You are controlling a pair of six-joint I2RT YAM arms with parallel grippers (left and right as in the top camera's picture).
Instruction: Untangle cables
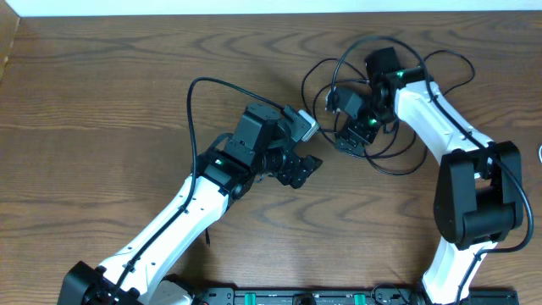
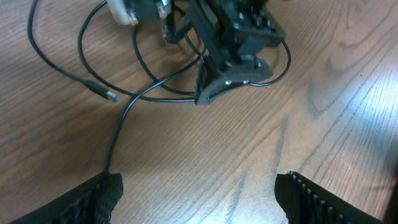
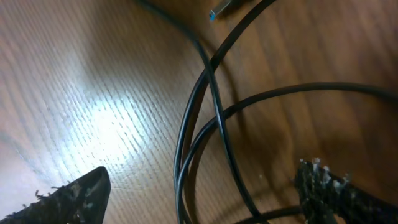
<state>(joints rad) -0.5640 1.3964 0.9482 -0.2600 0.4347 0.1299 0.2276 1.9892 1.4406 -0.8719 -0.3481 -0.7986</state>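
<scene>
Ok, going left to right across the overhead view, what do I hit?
In order: left arm's white forearm → left gripper, open → right gripper, open → right arm's black elbow housing. The black cable loops spread around the right gripper, so I've left them unplaced.

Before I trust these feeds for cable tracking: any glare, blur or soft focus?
Right wrist: a bright glare patch on the table, the near fingertips soft, the black cable fairly sharp. Left wrist: a pale sheen on the table at right, its fingertips blurred. Overhead: evenly lit, sharp, no glare.
</scene>
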